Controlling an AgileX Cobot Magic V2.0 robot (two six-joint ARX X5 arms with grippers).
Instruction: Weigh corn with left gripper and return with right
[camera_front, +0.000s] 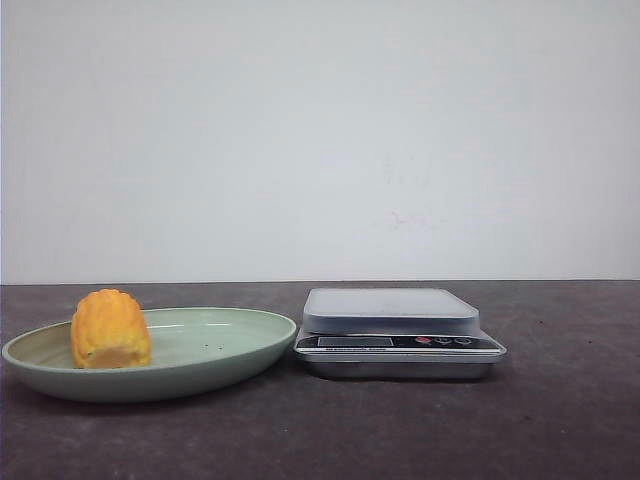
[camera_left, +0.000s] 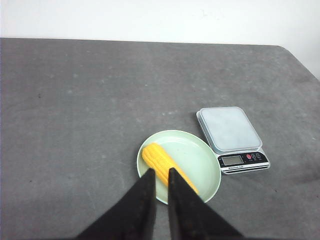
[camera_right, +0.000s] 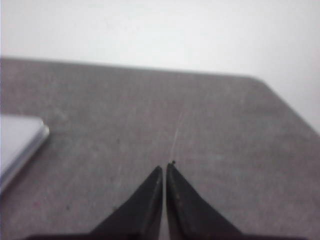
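The corn (camera_front: 110, 328) is a short yellow-orange cob lying on the left side of a pale green plate (camera_front: 232, 330). In the left wrist view the corn (camera_left: 159, 158) lies on the plate (camera_left: 200, 156), just beyond my fingertips. My left gripper (camera_left: 161, 171) hangs well above the table, its jaws a narrow gap apart and empty. My right gripper (camera_right: 165, 167) is shut and empty over bare table, right of the scale (camera_right: 15, 140). Neither gripper shows in the front view.
A silver kitchen scale (camera_front: 392, 312) with a pale platform, display and buttons stands just right of the plate; it also shows in the left wrist view (camera_left: 229, 127). The dark grey table (camera_front: 560, 420) ends at a white wall behind.
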